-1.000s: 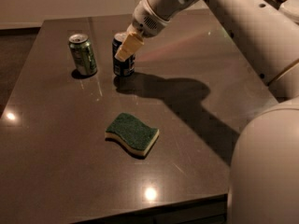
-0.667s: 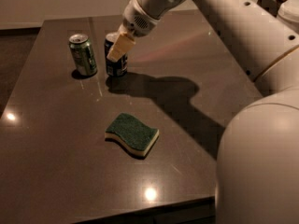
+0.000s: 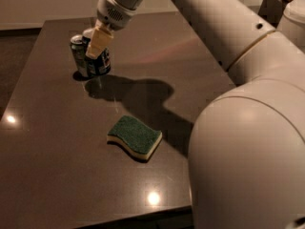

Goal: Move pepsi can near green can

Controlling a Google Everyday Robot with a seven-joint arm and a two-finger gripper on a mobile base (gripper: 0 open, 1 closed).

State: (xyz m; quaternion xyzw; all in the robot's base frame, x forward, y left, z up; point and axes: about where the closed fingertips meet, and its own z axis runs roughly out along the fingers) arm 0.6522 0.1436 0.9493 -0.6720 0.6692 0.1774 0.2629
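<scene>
The pepsi can (image 3: 103,65) is dark blue and stands upright on the dark table (image 3: 47,151) at the far left. Its left side is right against the green can (image 3: 77,55), which is partly hidden behind it. My gripper (image 3: 96,46) reaches down from above and is opening around the pepsi can. One cream finger (image 3: 97,42) lies across the can's front upper part. The other finger is hidden behind the can.
A green sponge (image 3: 135,136) with a pale underside lies mid-table, nearer the front. My white arm and body (image 3: 248,128) fill the right side of the view. The table's front edge runs along the bottom.
The gripper has carried the pepsi can to the left, from a gap away from the green can to right beside it. The sponge has not moved.
</scene>
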